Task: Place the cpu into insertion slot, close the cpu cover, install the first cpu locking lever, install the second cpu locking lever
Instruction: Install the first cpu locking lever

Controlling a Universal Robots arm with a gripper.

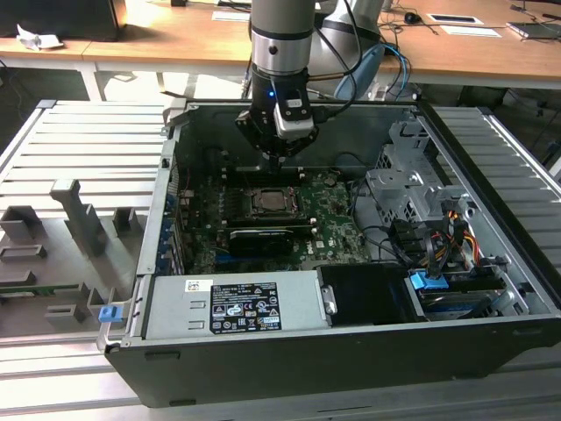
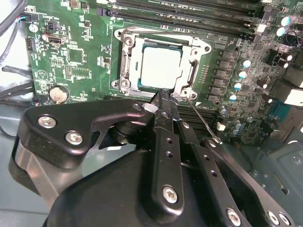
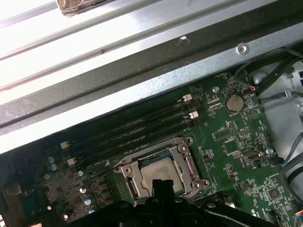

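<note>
The cpu lies flat in the insertion slot on the green board, its pale metal face showing through the window of the cpu cover, which lies down over it. A thin wire locking lever sticks out from the socket's corner, its free end raised off the board. My gripper is shut, fingertips together right at the socket's edge beside that lever's root; nothing shows between them. In the exterior view the gripper hangs just above the socket. The first wrist view shows the cpu past the fingertips.
Memory slots run along both sides of the socket. A long black card lies on the near side, then the power supply. A drive cage and cables fill the exterior view's right. Case walls surround the board.
</note>
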